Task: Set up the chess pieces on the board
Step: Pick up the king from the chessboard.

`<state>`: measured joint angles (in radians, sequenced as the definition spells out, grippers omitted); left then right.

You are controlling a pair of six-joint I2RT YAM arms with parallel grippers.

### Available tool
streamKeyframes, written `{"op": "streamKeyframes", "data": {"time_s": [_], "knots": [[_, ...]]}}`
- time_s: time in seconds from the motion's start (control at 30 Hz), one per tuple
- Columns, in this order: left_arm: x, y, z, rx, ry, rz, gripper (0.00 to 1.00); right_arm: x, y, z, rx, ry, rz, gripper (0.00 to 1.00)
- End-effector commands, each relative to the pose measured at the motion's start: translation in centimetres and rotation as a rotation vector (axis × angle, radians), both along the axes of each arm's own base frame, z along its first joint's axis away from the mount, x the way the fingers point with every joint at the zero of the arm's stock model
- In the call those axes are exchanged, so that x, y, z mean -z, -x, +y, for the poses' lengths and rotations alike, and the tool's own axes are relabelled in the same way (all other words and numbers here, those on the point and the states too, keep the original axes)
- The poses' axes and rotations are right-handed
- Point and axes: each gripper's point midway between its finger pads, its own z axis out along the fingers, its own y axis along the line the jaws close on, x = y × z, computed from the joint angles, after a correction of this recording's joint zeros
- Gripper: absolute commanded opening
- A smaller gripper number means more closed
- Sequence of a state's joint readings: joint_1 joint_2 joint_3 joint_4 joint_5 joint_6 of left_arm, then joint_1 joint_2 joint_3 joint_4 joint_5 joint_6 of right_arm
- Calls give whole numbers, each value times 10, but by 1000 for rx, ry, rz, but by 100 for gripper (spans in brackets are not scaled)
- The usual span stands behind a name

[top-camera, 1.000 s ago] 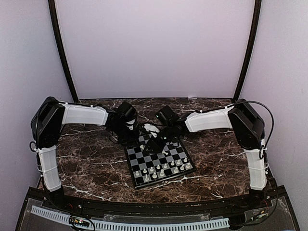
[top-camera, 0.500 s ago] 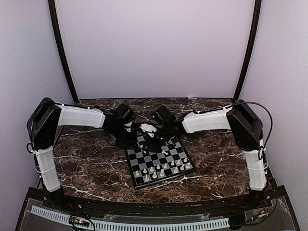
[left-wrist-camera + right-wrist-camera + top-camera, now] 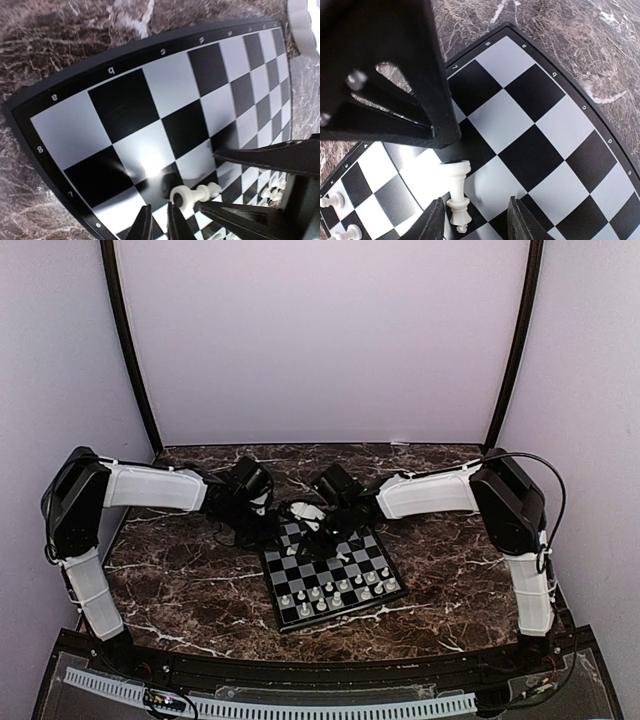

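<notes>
a: why is the right gripper [image 3: 476,220] straddling that piece [image 3: 456,192]?
b: it lies tipped over on the far rows of the board [image 3: 535,150]; the fingers are apart, ready to pinch it. the left gripper [image 3: 160,225] is shut, empty, just beside.
a: and the white scalloped thing?
b: can't tell what it is.

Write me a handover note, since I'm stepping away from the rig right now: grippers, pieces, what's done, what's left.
Left gripper: shut, nothing between its fingers, low over the black-and-silver checkered chessboard.
Right gripper: open, straddling one small cream-white plastic chess piece that seems to lie on its side on the board's far half.
Done: other cream-white pieces stand in rows along the board's near edge.
Left: grip the fallen piece and stand it up. White scalloped thing over the board: can't tell what it is.
</notes>
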<state>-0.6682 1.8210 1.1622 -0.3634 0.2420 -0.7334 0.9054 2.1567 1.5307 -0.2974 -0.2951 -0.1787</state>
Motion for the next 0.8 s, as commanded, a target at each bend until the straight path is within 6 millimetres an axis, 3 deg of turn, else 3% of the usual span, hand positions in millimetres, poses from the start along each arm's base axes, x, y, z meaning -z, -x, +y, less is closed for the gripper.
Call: {"op": "streamKeyframes", "data": {"time_s": [0.0, 0.17, 0.4, 0.47, 0.57, 0.77], "knots": [[-35, -3, 1, -33, 44, -86, 13, 21, 20, -1, -47, 64, 15, 42], [-55, -1, 12, -61, 41, -140, 15, 23, 15, -2, -59, 79, -31, 33], [-65, 11, 28, -37, 41, -209, 43, 29, 22, -6, -133, 93, -44, 9], [-64, 17, 29, -21, 58, -209, 46, 28, 24, -7, -145, 90, -34, 3], [-64, 26, 26, -17, 110, -199, 49, 13, 25, -7, -165, 69, -7, 0], [-78, 35, 17, -51, 269, -201, 50, -46, 23, -10, -228, -5, 23, 0]]}}
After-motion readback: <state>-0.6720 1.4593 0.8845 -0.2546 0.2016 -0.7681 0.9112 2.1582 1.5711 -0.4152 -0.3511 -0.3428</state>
